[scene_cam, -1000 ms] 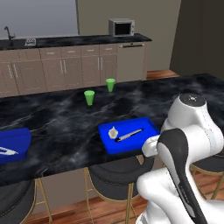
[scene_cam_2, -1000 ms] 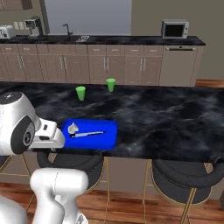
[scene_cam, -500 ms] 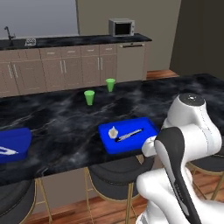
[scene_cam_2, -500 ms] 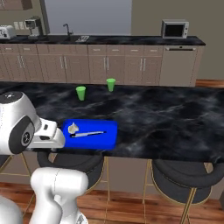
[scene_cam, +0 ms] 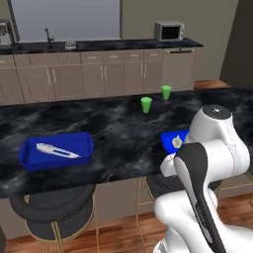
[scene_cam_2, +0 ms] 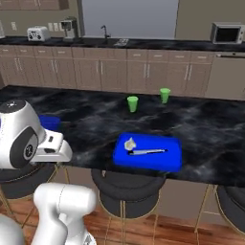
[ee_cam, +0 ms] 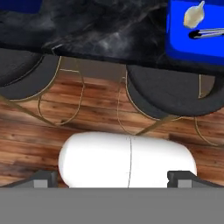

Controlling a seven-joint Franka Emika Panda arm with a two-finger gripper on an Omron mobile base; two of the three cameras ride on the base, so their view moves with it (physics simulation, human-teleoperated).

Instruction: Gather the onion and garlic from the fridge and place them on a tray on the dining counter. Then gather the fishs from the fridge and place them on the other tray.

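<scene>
On the black marble dining counter (scene_cam: 108, 133) (scene_cam_2: 95, 112) lie two blue trays. The right tray (scene_cam_2: 153, 160) (ee_cam: 192, 43) (scene_cam: 170, 137) holds a pale garlic (scene_cam_2: 129, 143) (ee_cam: 194, 15) (scene_cam: 177, 142) and a slender silver knife (scene_cam_2: 149, 151) (ee_cam: 210, 33). A pair of pale tongs lies in the left tray (scene_cam: 29, 155) (scene_cam_2: 49, 122). My gripper (ee_cam: 113, 178) hangs open and empty below the counter's front edge, facing the stools and wooden floor. The onion and the fridge are out of view.
Two green cups (scene_cam: 146, 105) (scene_cam: 166, 92) (scene_cam_2: 132, 104) (scene_cam_2: 165, 95) stand further back on the counter. Black round stools (ee_cam: 175, 94) (scene_cam: 52, 210) (scene_cam_2: 127, 186) with gold legs line its front. Beige cabinets and a microwave (scene_cam: 169, 31) run along the back wall.
The whole scene has slid to the right in both base views, so the base has moved. The trays and what lies in them stay put. The gripper stays open.
</scene>
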